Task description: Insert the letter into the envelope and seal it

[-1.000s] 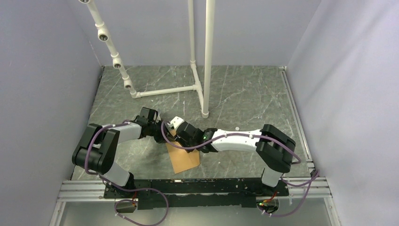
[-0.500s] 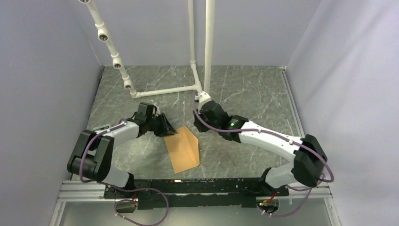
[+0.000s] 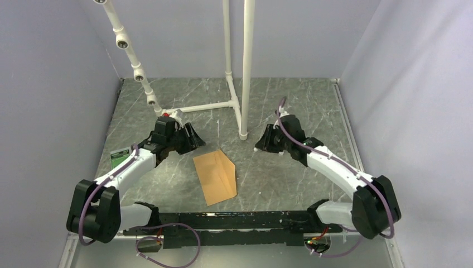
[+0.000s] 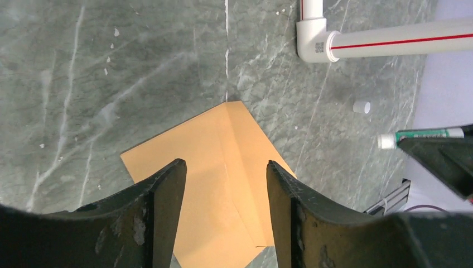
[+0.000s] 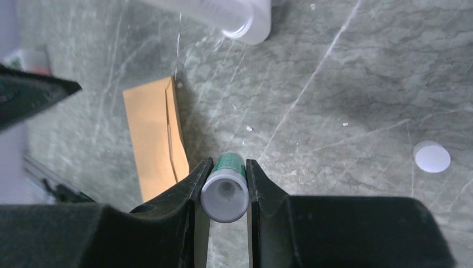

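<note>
Right fingers (image 5: 198, 190), gripping tube (image 5: 226, 192), withdrew; left fingers (image 4: 164, 206) open; envelope (image 3: 215, 177) flat, flap (image 4: 245, 151) folded.

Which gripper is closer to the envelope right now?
Left. The left gripper, open, sits just off the envelope's far-left corner. The right gripper, shut on a green-labelled tube, is farther away to the envelope's right, past the white pipe post.

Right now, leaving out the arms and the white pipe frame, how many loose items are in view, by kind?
Orange-brown kraft paper envelope: 1
Green-and-white glue stick tube, clamped in the right pincer: 1
Small white round cap, lying loose: 1
Green-and-white flat item, partly behind the left arm: 1
Total: 4
</note>
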